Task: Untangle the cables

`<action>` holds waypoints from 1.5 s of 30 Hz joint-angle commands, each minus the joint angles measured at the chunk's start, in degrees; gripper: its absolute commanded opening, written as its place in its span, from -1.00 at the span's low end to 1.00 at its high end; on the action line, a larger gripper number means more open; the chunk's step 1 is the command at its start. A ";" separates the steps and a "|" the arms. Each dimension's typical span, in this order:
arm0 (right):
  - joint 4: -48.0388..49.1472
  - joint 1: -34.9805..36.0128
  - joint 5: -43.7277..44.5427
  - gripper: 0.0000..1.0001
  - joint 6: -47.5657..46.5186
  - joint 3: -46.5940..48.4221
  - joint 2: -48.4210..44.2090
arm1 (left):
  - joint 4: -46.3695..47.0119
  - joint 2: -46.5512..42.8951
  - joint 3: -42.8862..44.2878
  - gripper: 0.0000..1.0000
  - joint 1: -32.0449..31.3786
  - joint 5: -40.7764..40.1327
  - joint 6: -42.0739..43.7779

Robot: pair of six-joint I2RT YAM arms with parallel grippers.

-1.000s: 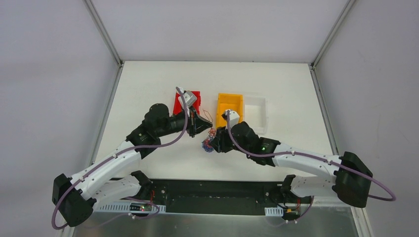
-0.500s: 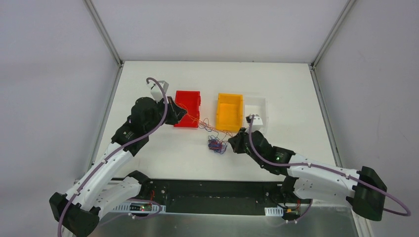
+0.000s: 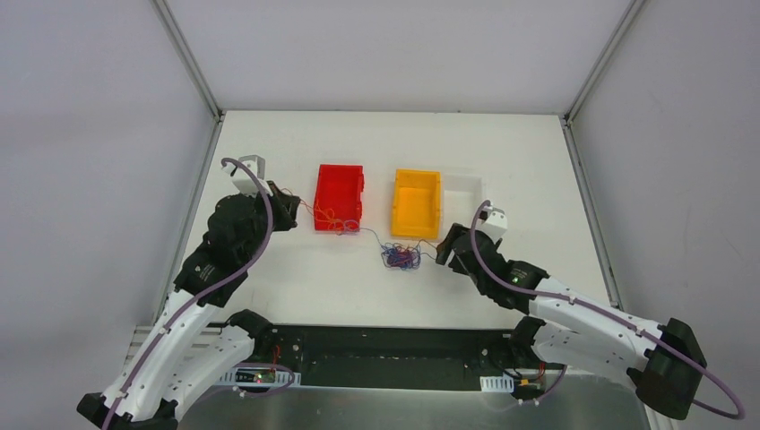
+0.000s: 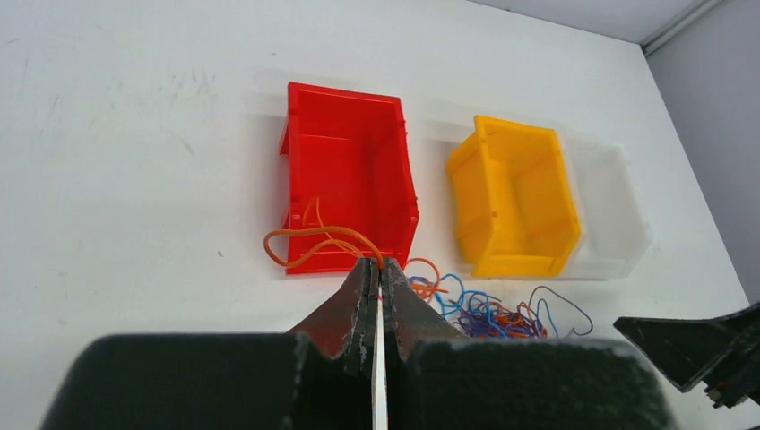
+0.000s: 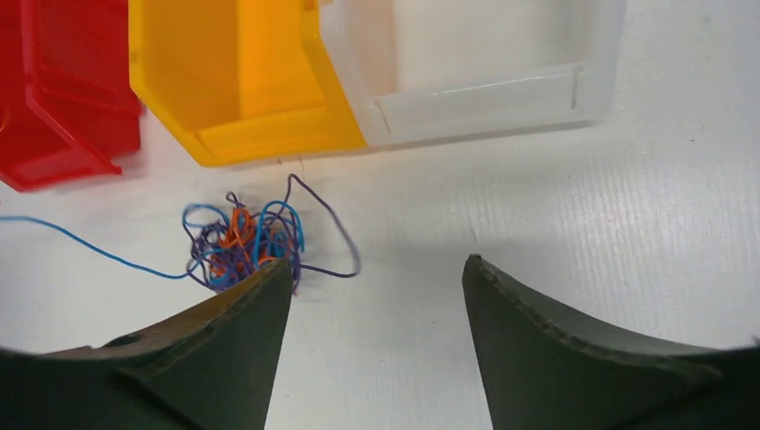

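Note:
A small tangle of thin blue, purple and orange cables [image 3: 399, 257] lies on the table in front of the bins; it also shows in the right wrist view [image 5: 246, 244] and the left wrist view [image 4: 488, 313]. My left gripper [image 4: 377, 265] is shut on an orange cable [image 4: 309, 244] that loops past the red bin's front; in the top view the gripper [image 3: 291, 213] is left of that bin. My right gripper [image 5: 376, 269] is open and empty, just right of the tangle, its left finger [image 5: 242, 313] at the tangle's edge. A blue strand [image 5: 90, 251] trails left.
A red bin [image 3: 340, 197], a yellow bin [image 3: 417, 203] and a clear bin [image 3: 464, 199] stand in a row behind the tangle. Grey walls enclose the white table [image 3: 538, 170].
My left gripper has pulled back to the left, past the red bin, drawing the orange cable out. My right gripper has let go of the tangle and moved back to the right.

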 commanded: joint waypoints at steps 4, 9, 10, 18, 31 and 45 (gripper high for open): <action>2.06 -1.89 -7.16 0.71 -7.91 3.61 3.89 | 2.51 -0.43 0.53 -1.00 -0.09 10.25 5.47; 0.11 -5.84 -10.87 0.70 -2.66 9.45 16.01 | 2.57 -0.62 0.97 -1.00 -0.08 12.58 5.73; -0.18 -6.16 -10.58 0.70 -1.66 10.64 18.61 | 2.62 -0.59 0.97 -1.00 -0.08 13.02 5.76; 7.64 -14.97 -21.10 0.68 -1.92 18.02 36.69 | 2.52 -1.22 -0.50 -1.00 -0.09 16.63 3.44; 6.08 -18.41 -39.28 0.69 -17.68 38.21 47.79 | 2.51 -0.21 -3.47 -1.00 -0.09 17.72 1.44; 8.51 -8.62 -49.41 0.66 -16.37 54.85 61.91 | 1.57 0.65 -4.92 -1.00 -0.09 23.79 -1.63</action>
